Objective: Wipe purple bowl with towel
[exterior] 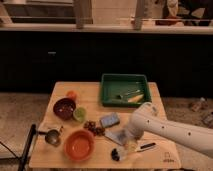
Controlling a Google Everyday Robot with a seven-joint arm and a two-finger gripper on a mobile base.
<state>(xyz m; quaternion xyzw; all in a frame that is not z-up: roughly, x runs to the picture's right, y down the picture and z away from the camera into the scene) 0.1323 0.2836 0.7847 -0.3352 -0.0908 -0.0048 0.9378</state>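
Observation:
The purple bowl (64,108) sits on the left part of the wooden table (95,90), with a lime-green cup (79,114) touching its right side. The towel (116,136), a flat pale grey-blue cloth, lies near the table's front middle. My white arm reaches in from the right, and my gripper (127,143) is down at the towel's right edge, far to the right of the purple bowl. The arm's end hides most of the gripper.
A bright orange bowl (80,144) stands at the front left, beside a metal cup (52,136). A blue sponge block (109,120) and a dark red cluster (92,127) lie mid-table. A green tray (125,81) stands at the back. A black pen (148,146) lies at the front right.

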